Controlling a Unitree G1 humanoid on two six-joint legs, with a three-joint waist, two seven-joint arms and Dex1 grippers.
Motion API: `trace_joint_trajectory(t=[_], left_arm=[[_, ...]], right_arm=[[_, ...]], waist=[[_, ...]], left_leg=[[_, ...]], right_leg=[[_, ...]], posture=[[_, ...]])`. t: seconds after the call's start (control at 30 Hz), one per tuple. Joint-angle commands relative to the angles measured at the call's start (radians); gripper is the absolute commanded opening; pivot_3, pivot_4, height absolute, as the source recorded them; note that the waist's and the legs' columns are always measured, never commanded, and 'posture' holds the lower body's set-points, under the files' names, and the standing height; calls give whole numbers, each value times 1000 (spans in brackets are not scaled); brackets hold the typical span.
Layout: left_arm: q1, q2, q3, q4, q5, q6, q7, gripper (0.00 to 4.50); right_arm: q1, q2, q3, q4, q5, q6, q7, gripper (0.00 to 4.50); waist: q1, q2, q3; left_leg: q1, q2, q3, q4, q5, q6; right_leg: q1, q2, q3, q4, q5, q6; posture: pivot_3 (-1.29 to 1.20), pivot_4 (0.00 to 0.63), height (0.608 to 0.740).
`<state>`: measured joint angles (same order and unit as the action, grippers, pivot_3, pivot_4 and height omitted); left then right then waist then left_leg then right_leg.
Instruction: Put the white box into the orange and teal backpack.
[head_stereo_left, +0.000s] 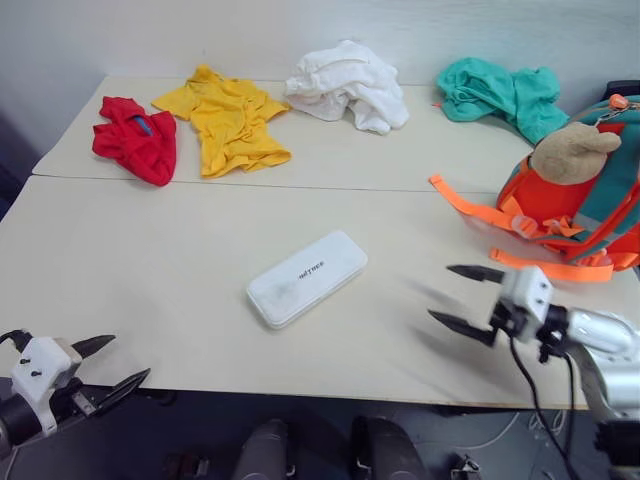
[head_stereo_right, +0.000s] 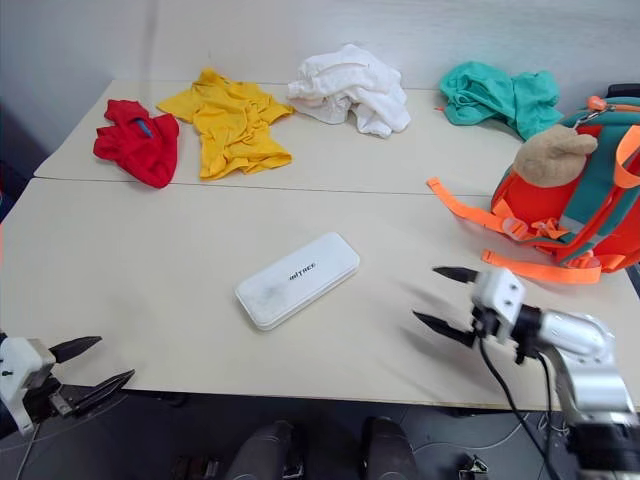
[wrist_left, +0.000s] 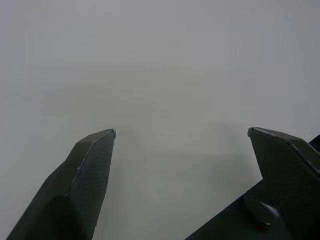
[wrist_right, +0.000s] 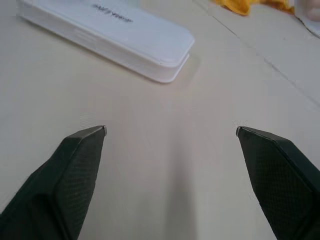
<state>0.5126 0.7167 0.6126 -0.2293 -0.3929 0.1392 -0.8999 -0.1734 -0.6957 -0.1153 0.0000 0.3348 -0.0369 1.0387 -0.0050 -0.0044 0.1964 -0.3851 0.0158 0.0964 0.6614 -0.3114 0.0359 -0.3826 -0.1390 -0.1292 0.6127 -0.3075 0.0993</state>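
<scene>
The white box (head_stereo_left: 307, 277) lay flat at the centre of the head view, on the near half of the beige table (head_stereo_left: 180, 260), its long axis running diagonally from lower left to upper right, lettering facing up. Nothing touched it.

The orange and teal backpack (head_stereo_left: 590, 200) stood at the right edge of the frame, well apart from the box, with its tan plush toy (head_stereo_left: 570, 152) on the front and orange webbing straps (head_stereo_left: 480, 215) trailing across the table toward the centre.

The right gripper (head_stereo_left: 462, 296) hovered low over the table at lower right, between box and backpack, aimed at the box with both fingers spread and nothing between them. The wrist view showed the box's near end just ahead of the fingertips (wrist_right: 85, 145), so this was probably an approach line for a grasp.

The left gripper (head_stereo_left: 118, 362) hung at lower left by the table's near edge, likewise released and empty, apparently kept clear.

4 garments lay along the top: red (head_stereo_left: 135, 138), yellow (head_stereo_left: 225, 118), white (head_stereo_left: 350, 85) and teal (head_stereo_left: 500, 95), away from the working zone.
</scene>
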Motion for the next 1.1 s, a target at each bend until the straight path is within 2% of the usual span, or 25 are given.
trace_joint_trajectory(t=[0.03,0.13,0.23,0.33,0.37,0.57,0.7,0.87,1.1], left_arm=[[-28,-45,-51,-131,-22,84,92,3316],[-85,-113,-131,-251,-39,196,215,2355],[-140,-163,-239,-322,7,272,317,1331],[-207,-212,-326,-341,54,355,430,474],[-227,-223,-346,-344,60,387,456,137],[-362,-270,-491,-328,73,476,504,137],[-426,-278,-531,-290,89,513,522,137],[-454,-259,-530,-244,103,516,515,137],[-501,-215,-502,-155,108,476,480,137]], right_arm=[[-82,69,82,-6,-96,71,-133,3195],[-146,138,130,45,-197,74,-251,2158],[-195,174,168,133,-296,68,-355,1044],[-236,206,202,248,-351,-4,-406,130],[-249,218,211,283,-362,-33,-413,0],[-346,331,243,494,-372,-194,-431,0],[-376,363,237,587,-327,-270,-346,0],[-371,356,227,587,-250,-280,-204,0],[-282,270,227,443,-171,-205,-22,0]], waist=[[0,0,0],[5,0,0],[5,0,0],[1,0,0],[1,0,0],[-22,-3,-2],[-27,-3,-2],[-24,-3,-2],[-20,-3,-2]], left_leg=[[0,0,0,0,0,0],[-1,0,0,0,0,0],[-2,-2,0,2,0,0],[-2,-2,0,3,1,1],[-2,-1,0,3,1,1],[0,1,0,4,4,-2],[1,2,0,3,4,-3],[1,2,0,4,4,-3],[2,2,-1,4,4,-3]], right_leg=[[0,0,0,0,0,0],[0,0,0,0,0,0],[0,0,-1,6,0,0],[0,1,-1,7,0,0],[0,2,0,7,0,0],[1,6,1,9,0,0],[1,7,1,9,0,-1],[2,7,1,9,-1,-1],[4,6,0,9,-1,-1]], posture=[[0,150,740],[0,150,740],[0,150,740],[0,150,740],[0,150,740],[0,150,740],[0,150,740],[0,150,740],[0,150,740]])
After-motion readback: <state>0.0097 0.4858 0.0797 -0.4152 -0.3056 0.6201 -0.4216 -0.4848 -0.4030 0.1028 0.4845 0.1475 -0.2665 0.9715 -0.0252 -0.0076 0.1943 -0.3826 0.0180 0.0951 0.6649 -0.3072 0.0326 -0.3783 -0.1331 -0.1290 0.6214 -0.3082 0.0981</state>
